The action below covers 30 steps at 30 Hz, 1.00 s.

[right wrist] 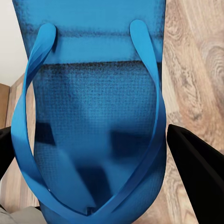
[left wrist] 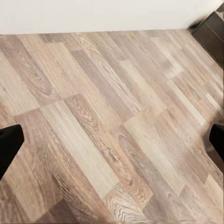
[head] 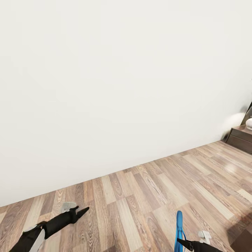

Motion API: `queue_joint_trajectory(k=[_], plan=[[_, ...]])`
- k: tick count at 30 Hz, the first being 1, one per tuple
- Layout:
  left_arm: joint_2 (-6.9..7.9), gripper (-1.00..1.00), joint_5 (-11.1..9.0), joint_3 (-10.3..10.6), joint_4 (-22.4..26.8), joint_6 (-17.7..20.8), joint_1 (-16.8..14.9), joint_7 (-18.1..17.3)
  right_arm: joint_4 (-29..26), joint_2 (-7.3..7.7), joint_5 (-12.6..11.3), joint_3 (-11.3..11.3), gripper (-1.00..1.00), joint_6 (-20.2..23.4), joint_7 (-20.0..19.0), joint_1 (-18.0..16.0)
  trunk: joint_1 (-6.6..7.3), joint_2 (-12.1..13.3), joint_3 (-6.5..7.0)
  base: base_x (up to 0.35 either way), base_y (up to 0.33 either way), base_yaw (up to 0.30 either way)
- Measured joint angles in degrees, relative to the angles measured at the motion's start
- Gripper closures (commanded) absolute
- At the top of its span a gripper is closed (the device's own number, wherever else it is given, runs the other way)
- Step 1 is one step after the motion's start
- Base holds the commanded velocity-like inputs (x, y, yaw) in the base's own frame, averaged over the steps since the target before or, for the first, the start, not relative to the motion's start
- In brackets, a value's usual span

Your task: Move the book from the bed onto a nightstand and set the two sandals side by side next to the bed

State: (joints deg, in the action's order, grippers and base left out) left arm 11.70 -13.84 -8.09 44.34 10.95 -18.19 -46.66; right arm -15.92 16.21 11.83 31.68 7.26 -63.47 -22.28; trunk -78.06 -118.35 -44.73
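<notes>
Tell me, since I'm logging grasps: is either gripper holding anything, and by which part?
The right gripper holds a flat bright blue sandal, clamped at one end near where its straps meet. The left gripper is open and holds nothing.

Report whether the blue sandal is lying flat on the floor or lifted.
Lifted: the sandal stands on edge above the floor planks, held at the right pincer.

Left tool [head: 81,211] points forward with fingers seemingly parted; right tool [head: 182,242] clamps something blue
</notes>
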Motion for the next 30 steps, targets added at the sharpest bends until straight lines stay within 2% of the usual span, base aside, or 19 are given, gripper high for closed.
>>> queue_joint_trajectory(k=[3, 5, 9, 19, 20, 22, 23, 24, 25, 27, 28, 30], plan=[[0.62, -1.0, 4.9, -0.09, 7.22, 6.53, -0.05, 0.92, 0.0, 0.0, 0.0, 0.0, 1.0, -0.02, 0.01, 0.0, 0.0, 0.0, 0.0, 0.0, 0.0, 0.0], [0.66, -1.0, 6.33, -0.16, 9.35, 8.46, -0.05, 1.12, 0.0, 0.0, 0.0, 0.0, 1.0, -0.02, 0.01, 0.0, 0.0, 0.0, 0.0, 0.0, 0.0, 0.0], [0.68, -1.0, 7.16, -0.28, 10.52, 9.51, -0.06, 1.51, 0.0, 0.0, 0.0, 0.0, 1.0, -0.01, 0.0, 0.0, 0.0, 0.0, -0.01, 0.0, 0.0, 0.0], [0.85, -1.0, 7.6, -0.12, 10.73, 9.64, -0.06, 1.67, 0.0, 0.0, 0.0, 0.01, 1.0, -0.01, 0.0, 0.0, 0.0, 0.0, -0.01, 0.0, 0.0, 0.0], [0.91, -1.0, 7.97, -0.04, 10.73, 9.63, -0.06, 1.69, -0.04, 0.0, 0.02, 0.01, 1.0, -0.03, 0.01, 0.0, 0.0, 0.0, -0.01, 0.0, 0.0, 0.0], [0.93, -1.0, 10.15, -0.02, 10.71, 9.59, -0.06, 1.73, -0.01, 0.0, 0.01, 0.01, 1.0, -0.04, 0.01, 0.0, 0.0, 0.0, -0.01, 0.0, 0.0, 0.0], [0.71, -1.0, 16.91, 0.0, 10.62, 9.84, -0.05, 4.24, 0.0, 0.0, 0.0, 0.0, 1.0, -0.02, 0.01, 0.0, 0.0, 0.0, 0.0, 0.0, 0.0, 0.0], [0.68, -1.0, 17.76, 0.04, 10.63, 9.92, -0.05, 4.74, 0.0, 0.0, 0.0, 0.0, 1.0, -0.03, 0.01, 0.0, 0.0, 0.0, 0.0, 0.0, 0.0, 0.0], [0.2, -1.0, 23.27, 1.07, 11.33, 10.11, -0.09, 5.72, 0.0, 0.0, 0.01, 0.0, 1.0, -0.02, 0.01, 0.0, 0.0, 0.0, 0.0, 0.0, 0.0, 0.0], [-1.05, -1.0, 36.46, 4.11, 13.15, 10.67, -0.5, 6.0, 0.0, 0.0, 0.01, 0.0, 1.0, -0.03, 0.02, 0.0, 0.0, 0.0, 0.0, 0.0, 0.0, 0.0], [-1.65, -1.0, 41.6, 5.0, 13.78, 11.24, -1.02, 5.71, 0.0, 0.0, 0.0, 0.0, 1.0, -0.04, 0.02, 0.0, 0.0, 0.0, 0.0, 0.0, 0.0, 0.0], [-2.33, -1.0, 45.66, 5.58, 14.19, 11.97, -1.63, 4.96, 0.0, 0.0, 0.0, 0.0, 1.0, -0.04, 0.02, 0.0, 0.0, 0.0, 0.0, 0.0, 0.0, 0.0]])
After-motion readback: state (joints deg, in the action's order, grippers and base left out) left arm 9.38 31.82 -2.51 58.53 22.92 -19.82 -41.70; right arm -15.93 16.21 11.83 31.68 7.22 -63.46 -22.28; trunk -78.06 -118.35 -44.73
